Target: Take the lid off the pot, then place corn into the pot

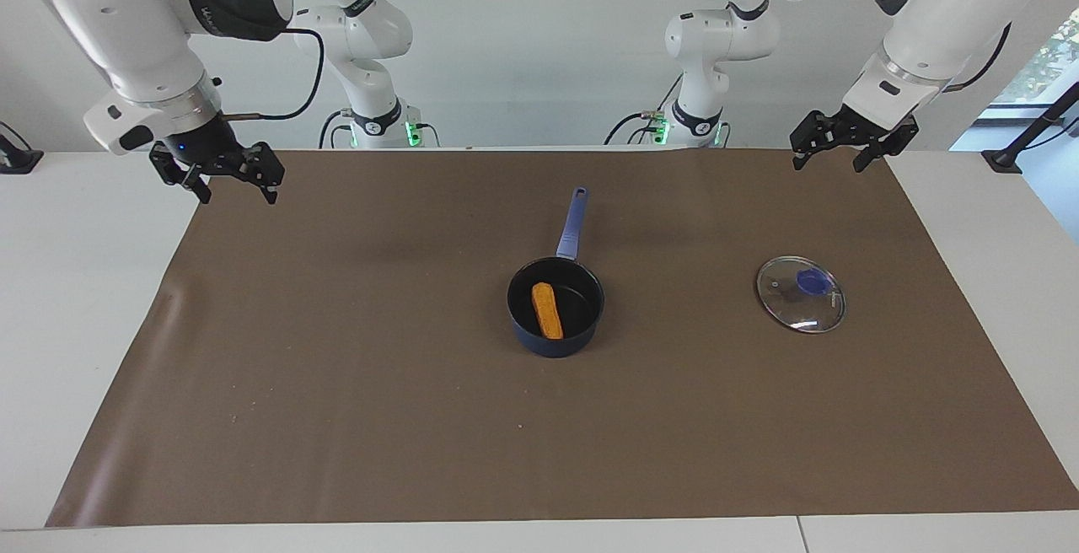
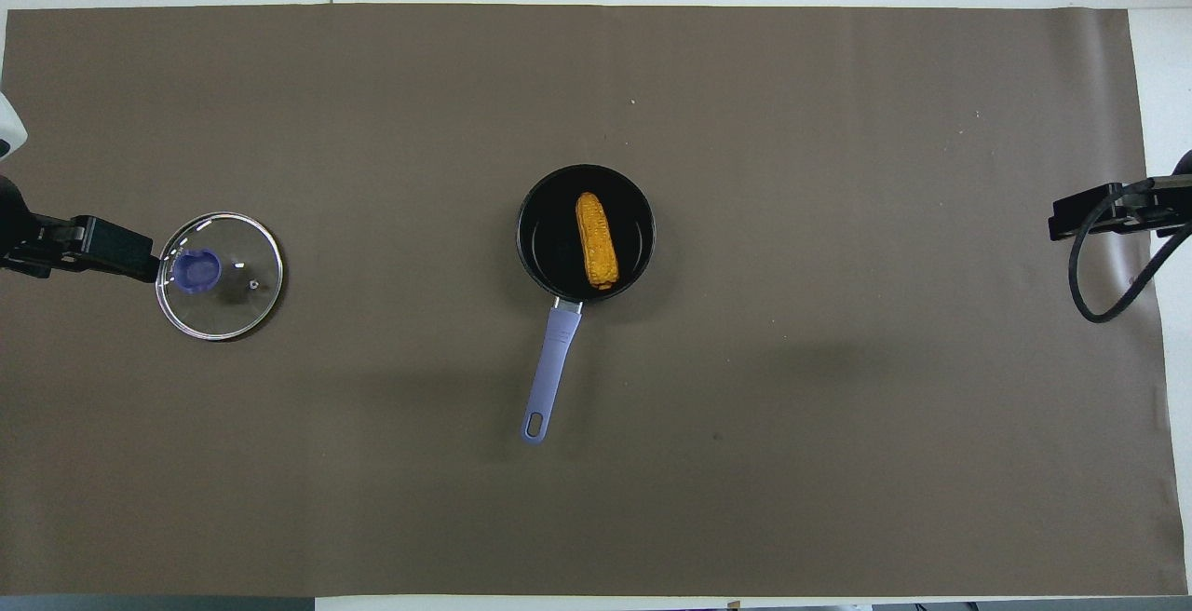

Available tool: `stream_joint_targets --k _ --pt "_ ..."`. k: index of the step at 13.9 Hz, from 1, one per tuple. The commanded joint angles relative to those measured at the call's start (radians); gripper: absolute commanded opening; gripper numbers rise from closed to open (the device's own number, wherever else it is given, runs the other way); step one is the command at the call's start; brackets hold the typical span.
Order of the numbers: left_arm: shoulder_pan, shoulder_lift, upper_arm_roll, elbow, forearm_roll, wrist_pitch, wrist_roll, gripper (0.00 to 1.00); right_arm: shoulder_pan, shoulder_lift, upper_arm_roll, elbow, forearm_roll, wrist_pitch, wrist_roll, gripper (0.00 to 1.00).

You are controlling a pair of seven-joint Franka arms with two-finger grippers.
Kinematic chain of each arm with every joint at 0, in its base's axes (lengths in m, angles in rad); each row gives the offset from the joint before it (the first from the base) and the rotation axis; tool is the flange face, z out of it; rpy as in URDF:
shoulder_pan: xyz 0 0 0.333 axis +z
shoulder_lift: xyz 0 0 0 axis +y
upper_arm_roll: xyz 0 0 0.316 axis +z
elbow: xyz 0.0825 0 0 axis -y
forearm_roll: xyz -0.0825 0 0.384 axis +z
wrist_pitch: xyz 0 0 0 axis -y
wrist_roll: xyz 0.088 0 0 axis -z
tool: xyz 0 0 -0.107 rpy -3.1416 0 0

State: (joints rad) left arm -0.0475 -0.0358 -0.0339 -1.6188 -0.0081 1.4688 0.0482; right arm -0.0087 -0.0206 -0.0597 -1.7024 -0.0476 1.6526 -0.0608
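The pot (image 1: pixel 583 303) stands uncovered near the middle of the brown mat, its long blue-purple handle (image 1: pixel 572 222) pointing toward the robots. The corn (image 1: pixel 547 310) lies inside it on the black bottom, also clear in the overhead view (image 2: pixel 596 240). The lid (image 1: pixel 801 293) rests flat on the mat beside the pot, toward the left arm's end, knob up. My left gripper (image 1: pixel 828 163) hangs open and empty over the mat's edge at the left arm's end, beside the lid and well above it. My right gripper (image 1: pixel 236 194) hangs open and empty over the mat's edge at the right arm's end.
The brown mat (image 1: pixel 337 384) covers most of the white table (image 1: pixel 76 325). Besides the pot and lid, only a few tiny crumbs lie on it. Cables trail from both wrists.
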Motion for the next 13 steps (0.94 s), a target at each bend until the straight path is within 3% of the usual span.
stream_joint_targets --k 1,13 --pt "-0.008 0.007 0.006 0.017 -0.01 -0.03 -0.019 1.0 -0.007 0.002 -0.003 0.01 0.011 -0.027 -0.036 1.0" --pt "-0.009 0.005 0.005 0.016 -0.01 -0.022 -0.022 1.0 -0.022 -0.012 -0.009 0.006 0.011 -0.013 -0.028 1.0"
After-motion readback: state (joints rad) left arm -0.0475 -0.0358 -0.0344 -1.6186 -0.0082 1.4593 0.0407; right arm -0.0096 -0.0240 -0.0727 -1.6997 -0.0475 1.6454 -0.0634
